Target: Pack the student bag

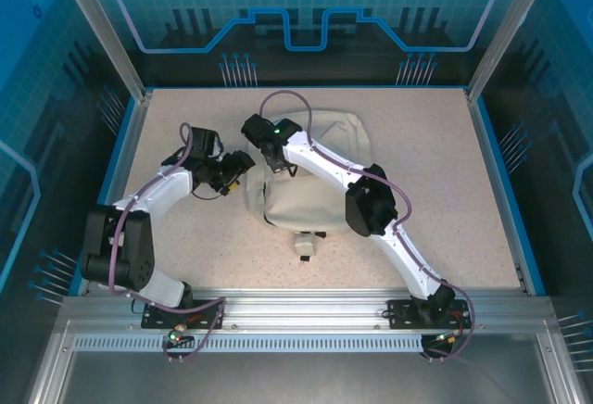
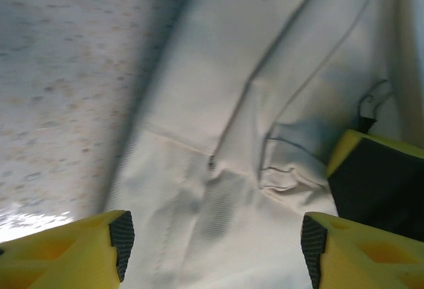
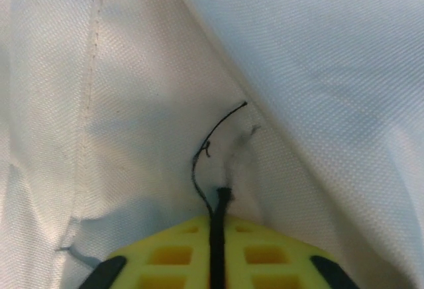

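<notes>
The student bag [image 1: 320, 195], soft cream-white fabric, lies flat in the middle of the table, with a small white tag [image 1: 304, 245] at its near end. My right gripper [image 1: 275, 159] is down on the bag's upper left part. Its yellow fingers [image 3: 165, 256] are shut on a thin dark cord [image 3: 222, 199] of the bag, and a fine black thread curls up from there. My left gripper [image 2: 217, 246] stands open just above the bag's left edge [image 2: 218, 170], with fabric under the gap and nothing between the pads. The right gripper's yellow finger [image 2: 377, 183] shows close by.
Speckled beige tabletop [image 1: 185, 117] surrounds the bag, with bare table [image 2: 59, 83] to its left. Blue glass walls and metal posts [image 1: 102, 33] fence the table. The right arm's forearm [image 1: 371, 205] crosses over the bag's right side.
</notes>
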